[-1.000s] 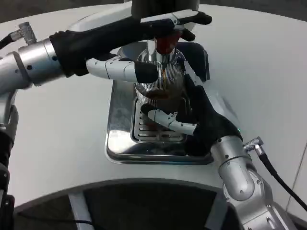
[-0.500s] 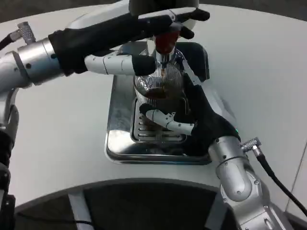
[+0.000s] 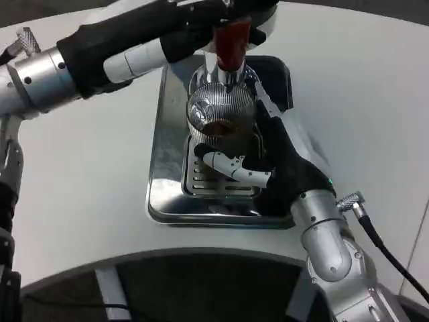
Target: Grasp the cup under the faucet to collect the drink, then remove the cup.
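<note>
Seen from above: a white table (image 3: 80, 174) with a silver drip tray (image 3: 164, 181) at the centre, slotted grate (image 3: 201, 178) inside it.

Above the grate, a ribbed clear cup (image 3: 221, 114) held upright directly below a chrome faucet (image 3: 216, 67) with a red handle (image 3: 231, 41) at 12 o'clock. Inside the cup, a small amount of dark brown drink (image 3: 220, 129) (level low, near the bottom).

Reaching in from 5 o'clock, the right hand (image 3: 271, 161): black palm against the cup's right side, white and black fingers (image 3: 231, 166) curled around the lower front of the cup, wrapped around it and gripping. Behind it, the silver right forearm (image 3: 328, 241) with a black cable (image 3: 389, 258) trailing toward 4 o'clock.

Coming in from 9 o'clock toward 12, the silver left forearm (image 3: 37, 80) in a black sleeve, ending in the left hand (image 3: 174, 37) up at the faucet handle. Fingers against the handle area, partly cut off by the upper edge; cannot tell whether actually clasping the handle or merely resting on it.

At 6 o'clock, past the rounded table edge, dark floor (image 3: 201, 288) and a white table leg (image 3: 114, 292).
</note>
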